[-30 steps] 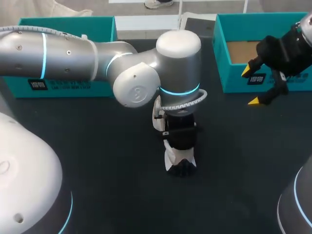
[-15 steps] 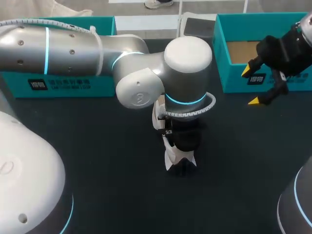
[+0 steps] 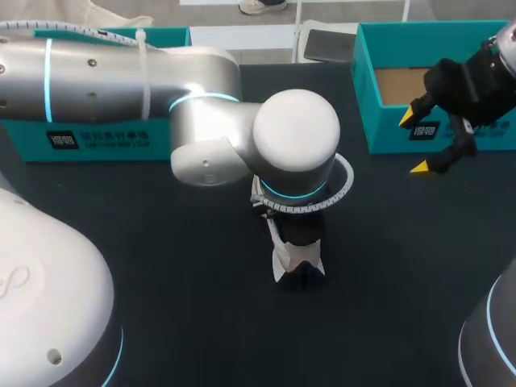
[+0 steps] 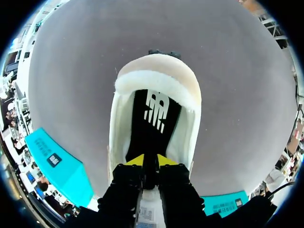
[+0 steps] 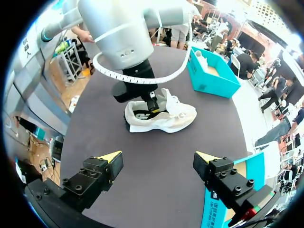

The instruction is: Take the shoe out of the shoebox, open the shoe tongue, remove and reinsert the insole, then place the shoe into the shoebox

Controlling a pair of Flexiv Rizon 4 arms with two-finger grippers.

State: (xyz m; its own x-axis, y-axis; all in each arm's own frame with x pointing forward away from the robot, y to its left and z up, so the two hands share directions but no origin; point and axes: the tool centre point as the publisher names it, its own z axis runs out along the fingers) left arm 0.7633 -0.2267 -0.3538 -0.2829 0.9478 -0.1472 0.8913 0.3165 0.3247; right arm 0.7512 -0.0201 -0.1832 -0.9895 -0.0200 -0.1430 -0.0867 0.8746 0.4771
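Our left arm (image 3: 121, 81) has swivelled over the shoe (image 3: 284, 260), centre frame, left jaws pinched on the insole (image 4: 152, 118) for removal; right jaws gape empty, upper right.

A white logo (image 4: 156, 108) marks the black insole (image 4: 142, 142); print on left teal box (image 3: 97, 139) and right teal box (image 3: 425, 131) includes "得物".

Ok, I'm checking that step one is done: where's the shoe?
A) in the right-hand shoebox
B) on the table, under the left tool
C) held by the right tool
B: the shoe sits on the table with the left tool at its opening; the right tool is open and empty.
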